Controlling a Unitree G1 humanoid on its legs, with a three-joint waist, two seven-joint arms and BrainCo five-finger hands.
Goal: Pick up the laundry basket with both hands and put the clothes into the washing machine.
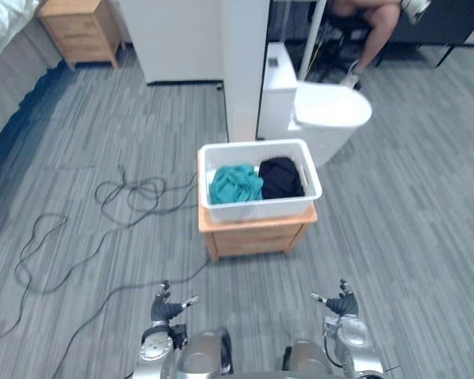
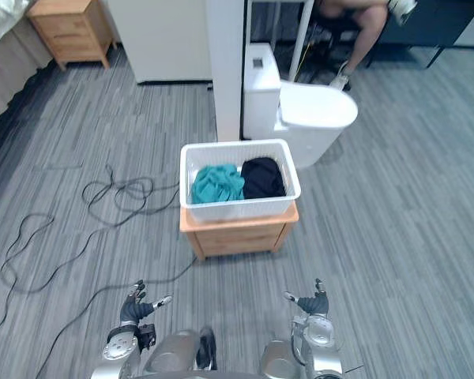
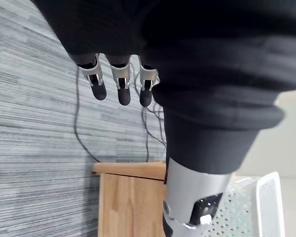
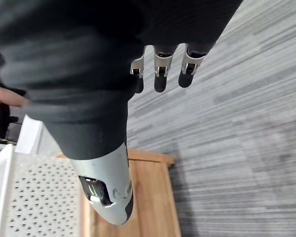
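No text, label, number or sign can be read anywhere in these views.
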